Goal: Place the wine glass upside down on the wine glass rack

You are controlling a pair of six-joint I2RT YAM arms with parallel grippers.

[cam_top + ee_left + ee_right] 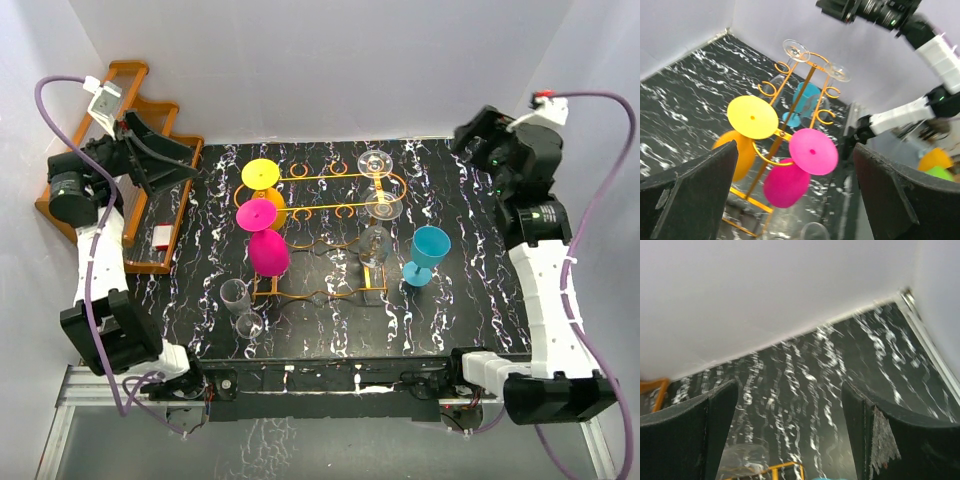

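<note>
Teal wine glass [428, 255] is standing upright on the bench [480, 300] just right of the wine glass rack [322, 178], below the nearer right fingers [900, 440], which I am reading as wide apart and empty, like the left fingers [685, 195].

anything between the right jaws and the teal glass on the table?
Nothing. In the top view, the stretch from the right gripper to the teal glass is bare black marbled table; the wire rack stands left of that line.
</note>
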